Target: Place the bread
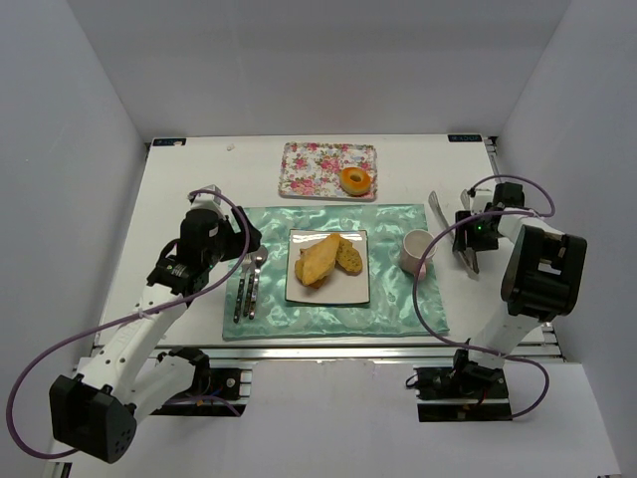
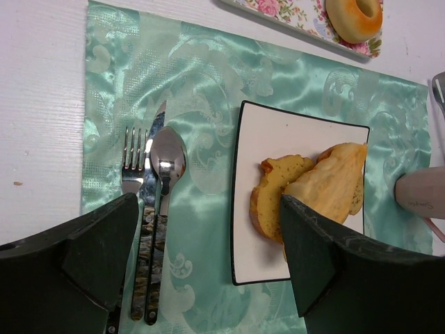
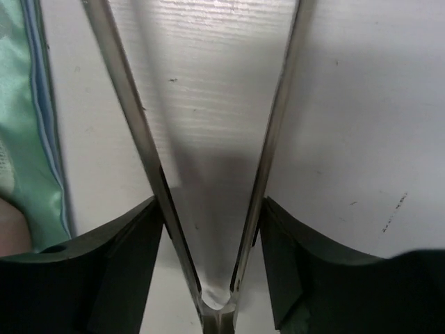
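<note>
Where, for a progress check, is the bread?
In the top view the bread lies on the white plate centred on the placemat, cutlery to its left, pink cup to its right.

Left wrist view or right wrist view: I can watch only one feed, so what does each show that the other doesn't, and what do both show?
Only the left wrist view: the bread on the white plate, the fork and spoon beside it, the flowered tray with an orange ring, and the open left gripper holding nothing. Only the right wrist view: the right gripper with metal tongs between its fingers, one arm against each. Both: the green placemat and the white table.
</note>
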You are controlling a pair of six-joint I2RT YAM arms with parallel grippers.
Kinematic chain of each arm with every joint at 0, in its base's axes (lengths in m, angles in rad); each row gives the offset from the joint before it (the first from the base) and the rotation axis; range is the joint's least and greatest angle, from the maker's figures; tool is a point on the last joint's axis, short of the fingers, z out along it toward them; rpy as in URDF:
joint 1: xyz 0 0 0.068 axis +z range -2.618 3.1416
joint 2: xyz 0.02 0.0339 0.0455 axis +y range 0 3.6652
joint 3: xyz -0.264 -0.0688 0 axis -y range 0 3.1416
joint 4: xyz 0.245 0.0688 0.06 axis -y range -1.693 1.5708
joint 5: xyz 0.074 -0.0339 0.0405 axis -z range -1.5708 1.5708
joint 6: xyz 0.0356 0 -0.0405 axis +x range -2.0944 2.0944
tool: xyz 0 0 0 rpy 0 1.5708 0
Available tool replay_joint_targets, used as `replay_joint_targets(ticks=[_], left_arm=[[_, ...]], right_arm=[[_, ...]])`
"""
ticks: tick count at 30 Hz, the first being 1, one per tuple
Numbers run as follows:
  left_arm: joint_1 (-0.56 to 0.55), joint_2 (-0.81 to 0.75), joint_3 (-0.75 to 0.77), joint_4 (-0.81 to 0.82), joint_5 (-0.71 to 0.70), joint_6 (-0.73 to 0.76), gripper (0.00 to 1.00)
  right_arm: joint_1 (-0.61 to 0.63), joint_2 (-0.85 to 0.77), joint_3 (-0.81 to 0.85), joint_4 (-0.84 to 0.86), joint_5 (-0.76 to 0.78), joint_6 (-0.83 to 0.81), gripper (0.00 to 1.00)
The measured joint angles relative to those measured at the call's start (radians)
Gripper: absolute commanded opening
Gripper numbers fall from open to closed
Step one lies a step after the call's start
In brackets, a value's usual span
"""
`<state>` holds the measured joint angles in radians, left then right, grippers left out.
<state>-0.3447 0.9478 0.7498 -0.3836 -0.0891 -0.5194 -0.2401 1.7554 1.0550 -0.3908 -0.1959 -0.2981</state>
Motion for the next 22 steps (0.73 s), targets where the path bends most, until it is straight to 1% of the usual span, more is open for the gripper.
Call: replay_joint_targets(ticks=[1, 2, 3, 4, 9, 12, 15, 19, 22], left_arm=[[0.0, 0.0, 0.0, 0.001, 0.0, 0.0, 0.91], [0.0, 0.0, 0.0, 0.001, 0.0, 0.0, 0.91], [0.0, 0.0, 0.0, 0.002, 0.0, 0.0, 0.91], [0.0, 0.0, 0.0, 0.002, 0.0, 0.0, 0.91], [0.0, 0.0, 0.0, 0.002, 0.0, 0.0, 0.94], [0.0, -0.003, 0.0, 0.006, 0.003, -0.001, 0.98], [0.0, -0.011, 0.0, 0.027, 0.012, -0.001, 0.98], [0.0, -0.016, 0.002, 0.066, 0.036, -0.001, 0.98], [0.0, -0.013, 0.013, 0.08, 0.064, 0.002, 0.98]], right_arm=[[-0.002, 0.0, 0.001, 0.002, 0.004, -0.001, 0.68], [-0.005, 0.0, 0.001, -0.002, 0.003, -0.003, 0.77], [-0.008, -0.003, 0.001, -0.004, 0.004, -0.005, 0.84], [-0.01, -0.005, 0.001, -0.007, 0.008, -0.011, 0.87], [-0.035, -0.057, 0.006, -0.078, 0.014, -0.047, 0.89], [-0.047, -0.148, 0.054, -0.145, 0.001, -0.084, 0.89], [-0.053, -0.258, 0.127, -0.164, -0.04, -0.103, 0.89], [-0.052, -0.387, 0.184, -0.151, -0.109, -0.071, 0.9], [-0.051, -0.435, 0.188, -0.132, -0.15, -0.014, 0.9]])
